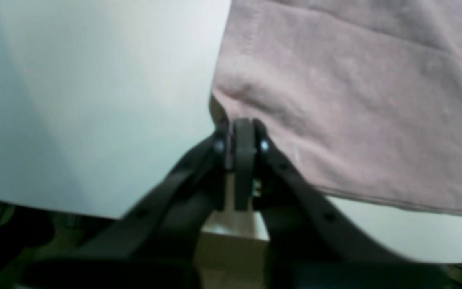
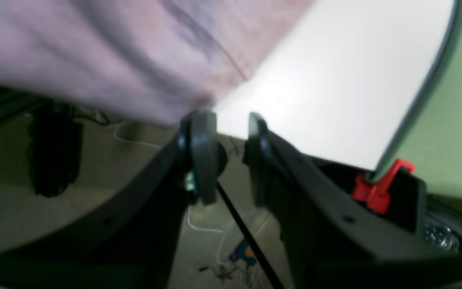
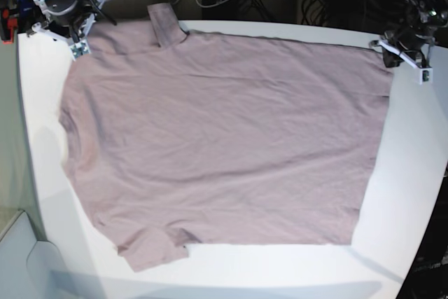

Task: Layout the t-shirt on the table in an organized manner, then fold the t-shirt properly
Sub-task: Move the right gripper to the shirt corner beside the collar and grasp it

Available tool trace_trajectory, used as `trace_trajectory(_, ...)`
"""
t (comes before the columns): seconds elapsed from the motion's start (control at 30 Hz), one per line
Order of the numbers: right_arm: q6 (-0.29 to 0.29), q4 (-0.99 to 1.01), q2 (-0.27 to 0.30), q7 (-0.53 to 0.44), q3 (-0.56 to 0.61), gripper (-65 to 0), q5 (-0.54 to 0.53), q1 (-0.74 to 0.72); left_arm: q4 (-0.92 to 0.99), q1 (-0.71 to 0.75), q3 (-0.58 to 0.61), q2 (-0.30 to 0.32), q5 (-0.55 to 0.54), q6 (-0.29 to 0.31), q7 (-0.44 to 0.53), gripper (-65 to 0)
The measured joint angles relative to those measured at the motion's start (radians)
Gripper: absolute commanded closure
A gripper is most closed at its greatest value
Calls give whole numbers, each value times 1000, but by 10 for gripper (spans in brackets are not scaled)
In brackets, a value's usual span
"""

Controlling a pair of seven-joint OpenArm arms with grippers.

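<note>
While the t-shirt lies spread nearly flat across the bench, layout appears nearly done and folding not begun; the left tool is clenched on the corner at 2 o'clock, and the right tool stands parted at 10 o'clock.

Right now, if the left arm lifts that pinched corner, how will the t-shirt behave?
Probably floppy: the t-shirt lies flat and creased, so it should drape below the shut left gripper. It looks light. On the glossy table it may slide rather than peel.
</note>
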State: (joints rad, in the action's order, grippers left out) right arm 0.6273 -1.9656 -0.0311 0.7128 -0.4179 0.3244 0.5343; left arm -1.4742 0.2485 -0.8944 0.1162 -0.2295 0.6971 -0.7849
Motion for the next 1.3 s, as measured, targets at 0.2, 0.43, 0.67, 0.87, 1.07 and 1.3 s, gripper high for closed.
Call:
trace_trajectory(0.2, 45, 0, -38, 29, -2, -271, -6, -5, 0, 0, 0, 0, -3, 0, 0, -10)
trace_trajectory(0.43, 74, -6, -68, 111, -74, -370, -7, -68, 1, -5, 0, -2, 2, 0, -1, -10)
trace_trajectory(0.67, 72, -14, -121, 160, -124, -371, -7, -88, 1, -6, 0, -3, 0, 0, 0, -10)
trace_trajectory(0.87, 72, -14, -130, 159, -122, -371, -7, -91, 1, -6, 0, -3, 0, 0, 0, -10)
trace_trajectory(1.07, 72, -15, -130, 166, -105, -371, -6, -110, 1, -6, 0, -3, 1, 0, 0, -10)
trace_trajectory(1.3, 72, -14, -130, 161, -69, -371, -6, -117, 1, -6, 0, -3, 1, 2, 0, -10)
